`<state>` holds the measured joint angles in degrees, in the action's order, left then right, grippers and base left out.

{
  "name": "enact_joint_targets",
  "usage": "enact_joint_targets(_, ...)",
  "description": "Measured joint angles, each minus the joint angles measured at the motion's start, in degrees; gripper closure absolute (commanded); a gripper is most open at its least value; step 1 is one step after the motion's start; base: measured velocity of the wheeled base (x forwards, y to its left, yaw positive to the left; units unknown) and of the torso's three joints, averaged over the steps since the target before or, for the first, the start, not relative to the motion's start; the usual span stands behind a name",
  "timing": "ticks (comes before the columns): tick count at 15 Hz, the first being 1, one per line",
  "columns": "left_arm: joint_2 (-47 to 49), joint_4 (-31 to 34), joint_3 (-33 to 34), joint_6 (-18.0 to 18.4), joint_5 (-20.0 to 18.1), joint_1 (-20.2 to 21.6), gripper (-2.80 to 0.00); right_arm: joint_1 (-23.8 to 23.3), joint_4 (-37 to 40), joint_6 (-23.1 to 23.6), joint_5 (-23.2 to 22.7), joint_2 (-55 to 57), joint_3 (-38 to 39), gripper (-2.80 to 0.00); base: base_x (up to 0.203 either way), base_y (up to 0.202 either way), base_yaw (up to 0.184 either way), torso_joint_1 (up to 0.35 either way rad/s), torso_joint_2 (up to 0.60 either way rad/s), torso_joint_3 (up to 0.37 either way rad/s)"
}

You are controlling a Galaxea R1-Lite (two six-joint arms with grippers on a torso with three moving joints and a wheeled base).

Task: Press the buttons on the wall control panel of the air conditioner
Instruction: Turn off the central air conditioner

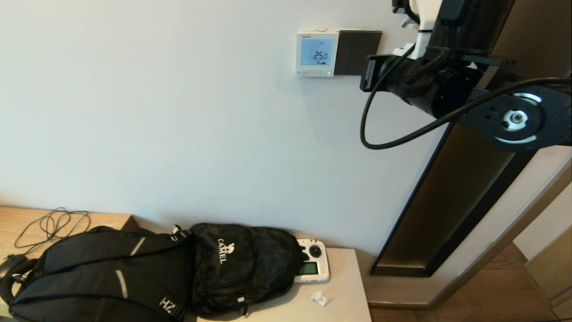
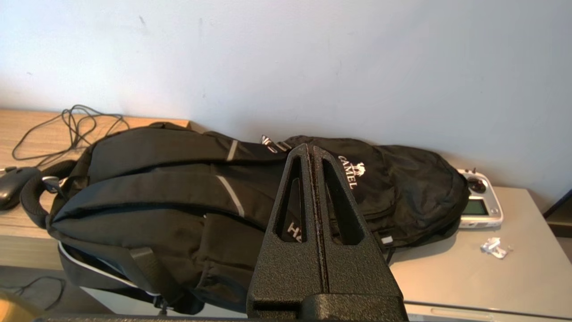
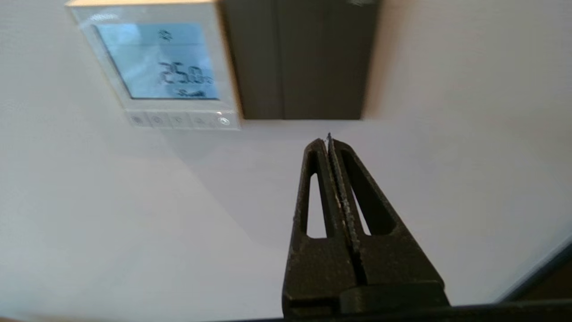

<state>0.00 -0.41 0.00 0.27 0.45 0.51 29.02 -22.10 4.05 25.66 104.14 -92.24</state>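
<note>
Pointing at the wall, the right gripper (image 3: 328, 141) has its jaws pressed fully together, nothing held between them, the tip hanging just under the lower edge of the dark grey switch plate (image 3: 299, 58) and apart from the air conditioner's wall control panel (image 3: 156, 67). That panel is white with a pale blue lit screen reading 25.0, mounted on the wall (image 1: 178, 112) touching the switch plate's side; in the head view it sits high up (image 1: 317, 53), beside the plate (image 1: 357, 51). The buttons (image 3: 178, 120) run in a row along the panel's bottom edge, below the screen, off to one side of the gripper tip, not touched. The right arm (image 1: 429, 80) reaches up at the head view's upper right, a black cable looping below it; the gripper itself can't be made out there. The left gripper (image 2: 310, 152) is also clamped completely closed and empty, held well back from a black backpack (image 2: 178, 188) marked CAMEL that lies on a pale cabinet top (image 2: 469, 277). Just beside the backpack rests a white handheld controller (image 2: 480, 205) with a joystick, and near it a small crumpled white scrap (image 2: 494, 247). A loose black cord (image 1: 53, 223) lies on the wooden surface (image 1: 22, 214) at far left.
</note>
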Motion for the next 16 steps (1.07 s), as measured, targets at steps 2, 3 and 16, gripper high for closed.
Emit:
enact_joint_targets(2, 0.0, 0.0, 0.0, 0.0, 0.0, 0.0, 0.00, 1.0, 0.1, 0.5, -0.6, 2.7, -3.6, 0.00, 0.000, 0.000, 0.000, 0.000, 0.00, 0.000)
enact_joint_targets(3, 0.0, 0.0, 0.0, 0.0, 0.0, 0.0, 0.00, 1.4, 0.1, 1.2, -1.1, 4.0, -5.2, 0.00, 0.000, 0.000, 0.000, 0.000, 0.00, 0.000)
enact_joint_targets(16, 0.0, 0.0, 0.0, 0.0, 0.0, 0.0, 0.00, 2.6, -0.5, 2.9, -2.8, 17.0, -19.3, 0.00, 0.000, 0.000, 0.000, 0.000, 0.00, 0.000)
